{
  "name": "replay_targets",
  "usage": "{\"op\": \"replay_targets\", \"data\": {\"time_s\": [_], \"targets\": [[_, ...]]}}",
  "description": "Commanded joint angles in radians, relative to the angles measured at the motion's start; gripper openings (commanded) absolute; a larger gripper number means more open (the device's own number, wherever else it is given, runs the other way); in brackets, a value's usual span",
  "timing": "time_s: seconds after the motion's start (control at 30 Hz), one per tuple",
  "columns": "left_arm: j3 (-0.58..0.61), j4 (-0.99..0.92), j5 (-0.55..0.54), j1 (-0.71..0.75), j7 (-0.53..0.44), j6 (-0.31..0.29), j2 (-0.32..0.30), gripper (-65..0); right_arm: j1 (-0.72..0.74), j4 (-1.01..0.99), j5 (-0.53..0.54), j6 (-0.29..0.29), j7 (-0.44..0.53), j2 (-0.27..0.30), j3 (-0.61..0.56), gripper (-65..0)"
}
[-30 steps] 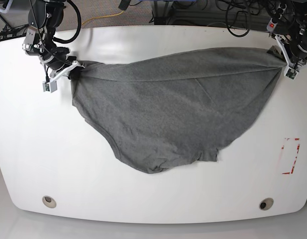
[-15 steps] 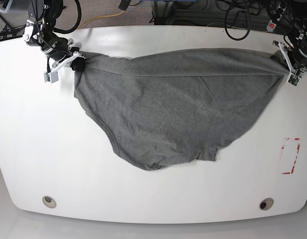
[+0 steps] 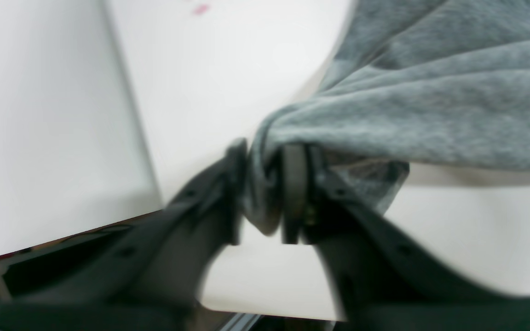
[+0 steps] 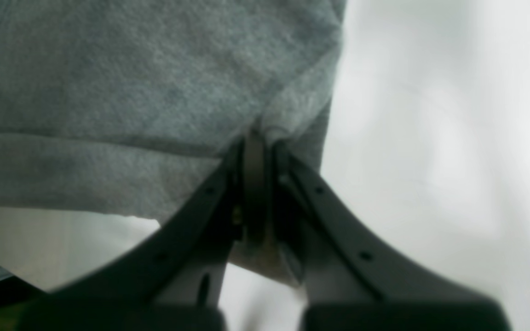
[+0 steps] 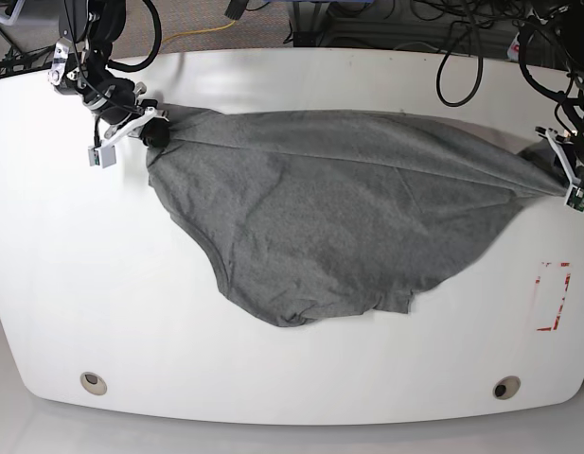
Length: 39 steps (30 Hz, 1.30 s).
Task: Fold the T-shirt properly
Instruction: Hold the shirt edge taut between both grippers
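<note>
- A plain heather-grey, wrinkly cotton T-shirt (image 5: 339,208) lies spread over the far half of the rounded white table (image 5: 74,284), stretched from the far left corner across to the right edge.
- Its far edge forms a taut fold line between the two arms, while the near part sags toward the middle of the table in a rounded lobe with creases.
- The right claw (image 4: 260,184), at the far left in the base view (image 5: 145,128), is pressed together and pinches a bunched corner of the T-shirt; in its wrist view the cloth fans out from between the black fingers (image 4: 253,174).
- The left claw (image 3: 265,193), at the right edge of the table in the base view (image 5: 568,180), has a twisted tuft of grey cloth between its fingers (image 3: 295,184); the dark pads stand a little apart with the fabric filling the gap, so it grips the T-shirt loosely.
- A red dashed rectangle mark (image 5: 554,296) sits on the table near the right edge, apart from the cloth.
- Two round metal inserts (image 5: 94,382) sit at the near left and near right of the table.
- Black cables (image 5: 452,38) lie beyond the far edge.
</note>
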Motion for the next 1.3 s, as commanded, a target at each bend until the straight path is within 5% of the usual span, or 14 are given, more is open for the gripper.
{"op": "replay_targets", "data": {"time_s": [0.0, 0.17, 0.7, 0.97, 1.27], "targets": [[-0.012, 0.005, -0.002, -0.04, 0.016, 0.003, -0.017, -34.4, 0.009, 0.021, 0.013, 0.007, 0.014, 0.01, 0.007, -65.0], [-0.013, -0.113, -0.004, -0.139, 0.042, 0.003, -0.018, -22.4, 0.009, 0.021, 0.012, 0.007, 0.014, 0.004, 0.007, -65.0], [-0.199, -0.153, -0.028, -0.07, 0.129, 0.003, -0.029, -21.8, 0.011, 0.021, 0.01, 0.007, 0.014, 0.006, 0.007, -65.0], [-0.197, -0.155, -0.223, 0.092, 0.126, 0.003, -0.028, -22.1, 0.011, 0.019, 0.009, 0.007, 0.017, 0.004, -0.043, -65.0], [-0.15, -0.218, -0.226, 0.103, 0.111, 0.003, 0.015, -22.2, 0.011, 0.019, 0.009, 0.007, 0.017, 0.003, -0.047, -65.0]]}}
